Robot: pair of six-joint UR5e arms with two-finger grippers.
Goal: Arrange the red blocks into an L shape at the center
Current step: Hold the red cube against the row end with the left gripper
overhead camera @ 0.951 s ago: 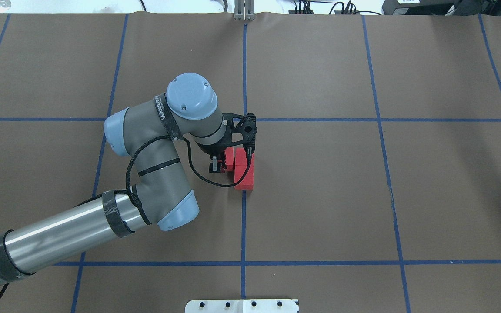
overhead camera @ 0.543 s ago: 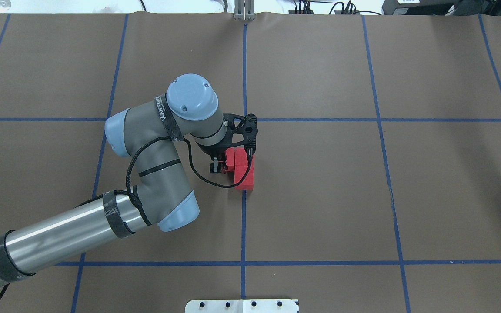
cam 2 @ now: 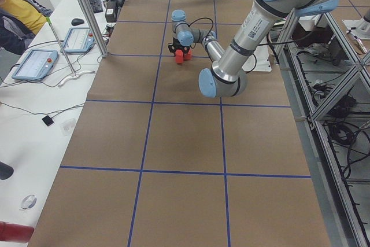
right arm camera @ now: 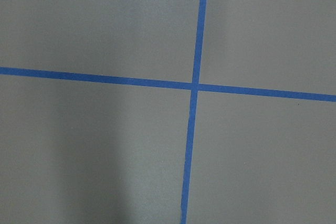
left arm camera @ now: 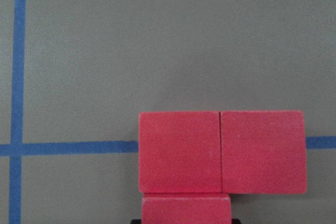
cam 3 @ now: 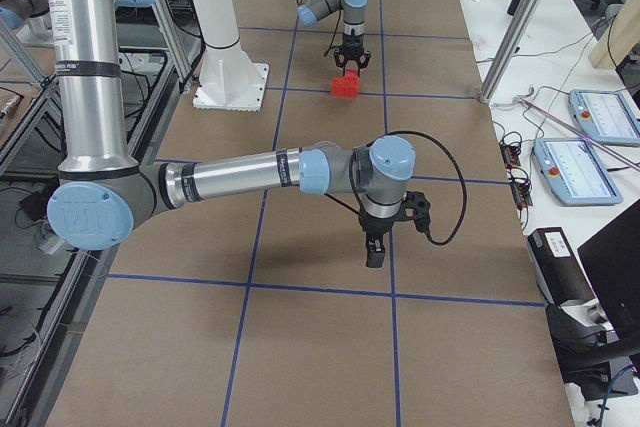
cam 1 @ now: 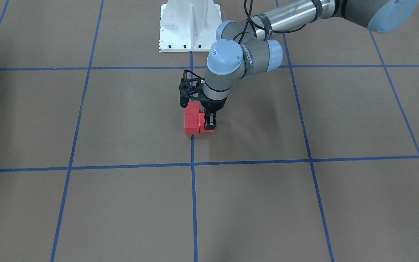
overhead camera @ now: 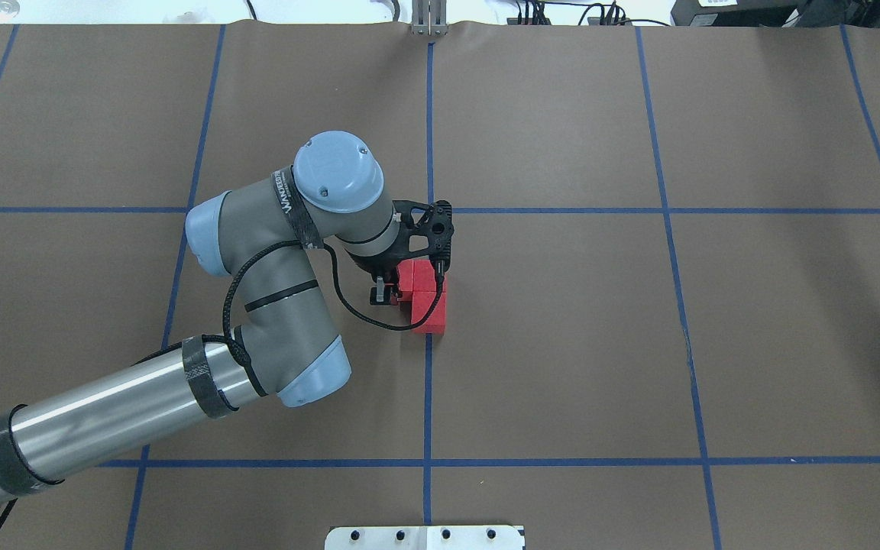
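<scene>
As it has been nudged slightly toward 3 o'clock overhead, the third small matte red cube (left arm camera: 186,208) is set flush at 9 o'clock of two matching red cubes (left arm camera: 179,151) at the brown taped centre (overhead camera: 457,307), clamped in the left gripper (overhead camera: 386,290); the L seems formed, release pending.

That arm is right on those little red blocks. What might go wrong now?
The left gripper sits at the third red block, which touches the other two red blocks. Pulling away carelessly might drag it and break the L. Its cable loops well above the blocks and shouldn't snag one.
</scene>
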